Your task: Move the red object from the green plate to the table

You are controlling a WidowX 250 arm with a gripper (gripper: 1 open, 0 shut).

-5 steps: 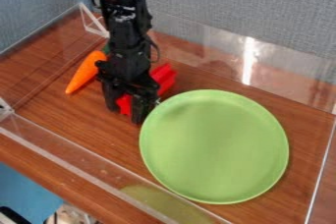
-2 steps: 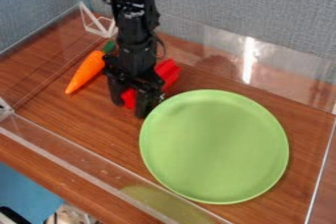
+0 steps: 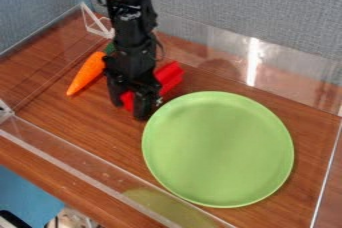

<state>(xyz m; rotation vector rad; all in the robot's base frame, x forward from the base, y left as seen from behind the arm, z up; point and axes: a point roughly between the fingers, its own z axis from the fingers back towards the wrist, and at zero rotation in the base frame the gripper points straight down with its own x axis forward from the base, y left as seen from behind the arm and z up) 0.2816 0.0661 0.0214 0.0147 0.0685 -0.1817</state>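
Red object (image 3: 162, 76) is off the green plate (image 3: 221, 148); release remains.
Your hand (image 3: 138, 103) looks clamped on it, low over the desk (image 3: 54, 92).

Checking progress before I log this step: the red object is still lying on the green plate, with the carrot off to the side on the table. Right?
Not quite. In the camera view the green plate is bare; the red object is off it, at the gripper, over the table. The carrot does lie on the table beside it.
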